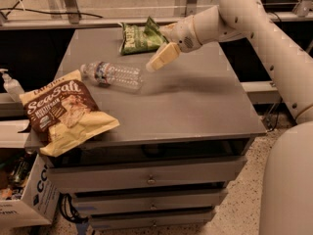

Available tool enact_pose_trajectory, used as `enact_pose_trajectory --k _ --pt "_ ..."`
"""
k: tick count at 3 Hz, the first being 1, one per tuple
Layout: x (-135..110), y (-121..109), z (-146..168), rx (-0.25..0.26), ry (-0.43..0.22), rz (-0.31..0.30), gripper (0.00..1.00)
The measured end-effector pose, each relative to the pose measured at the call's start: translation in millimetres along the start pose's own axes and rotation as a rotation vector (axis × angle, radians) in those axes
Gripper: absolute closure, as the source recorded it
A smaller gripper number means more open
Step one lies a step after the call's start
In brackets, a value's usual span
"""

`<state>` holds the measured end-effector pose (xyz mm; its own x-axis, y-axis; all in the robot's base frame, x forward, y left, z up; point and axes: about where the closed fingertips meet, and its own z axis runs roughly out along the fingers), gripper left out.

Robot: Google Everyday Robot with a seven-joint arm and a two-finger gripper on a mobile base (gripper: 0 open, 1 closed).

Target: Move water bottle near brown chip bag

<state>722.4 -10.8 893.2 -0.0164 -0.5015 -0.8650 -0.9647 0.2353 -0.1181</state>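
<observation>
The water bottle (113, 76) lies on its side on the grey cabinet top (195, 106), left of centre, with its white cap pointing left. The brown chip bag (62, 110) lies flat at the front left corner, a short gap below and left of the bottle's cap end, and overhangs the edge a little. My gripper (163, 58) hangs above the top, just up and to the right of the bottle's base. It is apart from the bottle and holds nothing.
A green chip bag (142, 37) lies at the back of the top, just behind the gripper. A white pump bottle (10, 85) stands on a ledge at the far left. A cardboard box (27, 202) sits on the floor at the lower left. Drawers (149, 179) are below the top.
</observation>
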Motion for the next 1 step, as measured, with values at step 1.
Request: enact_pose_trajectory --k 1 --pt "0.0 0.1 0.2 0.000 0.000 0.000 0.00"
